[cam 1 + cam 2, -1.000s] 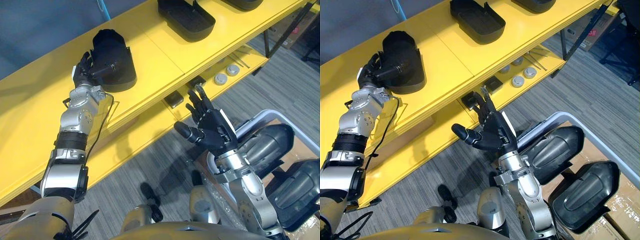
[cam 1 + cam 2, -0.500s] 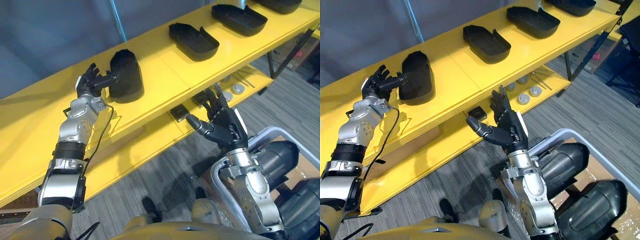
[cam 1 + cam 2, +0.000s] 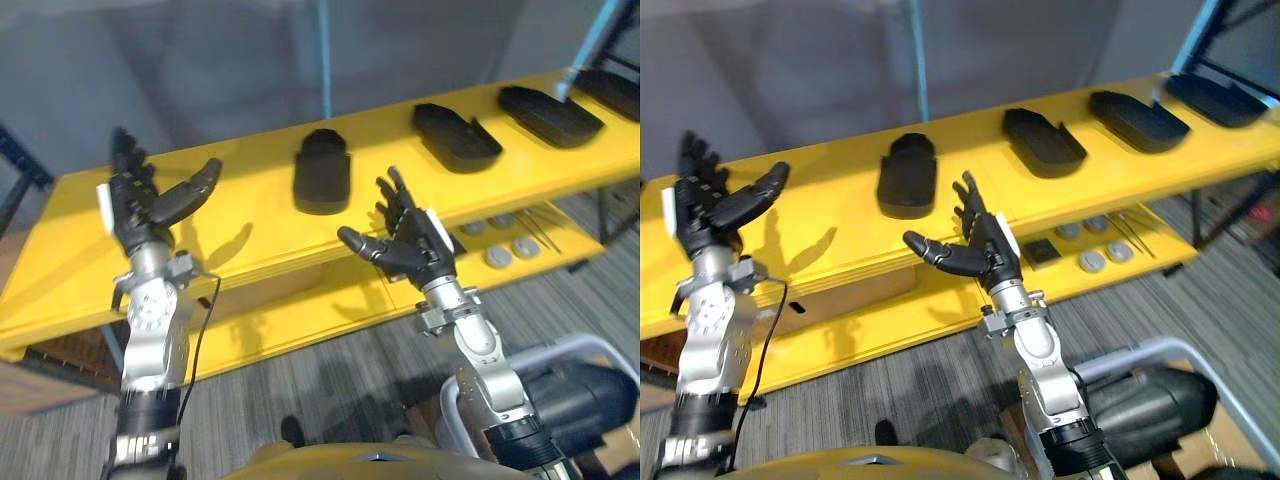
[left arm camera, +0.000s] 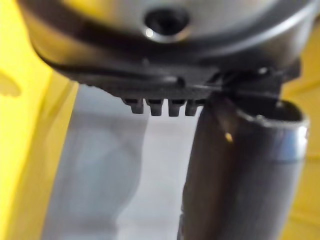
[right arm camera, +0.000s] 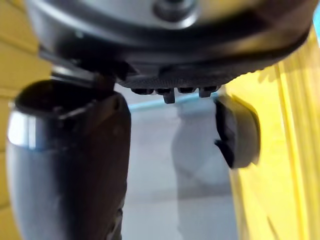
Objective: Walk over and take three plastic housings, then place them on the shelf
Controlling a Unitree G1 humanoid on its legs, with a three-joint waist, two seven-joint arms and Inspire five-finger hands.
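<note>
holding its fingers spread wide and gripping nothing, the left hand (image 3: 140,208) is hovering upright over the left part of the yellow shelf (image 3: 250,215). the right hand (image 3: 412,243) is hanging before the shelf's front edge, fingers straight and splayed, also empty. black plastic housings are lying in a row on the top board: the nearest housing (image 3: 322,170) beyond and between the hands, a second housing (image 3: 455,136) and a third housing (image 3: 550,113) further right. another dark housing (image 3: 1140,405) is sitting in the grey bin (image 3: 1140,350).
</note>
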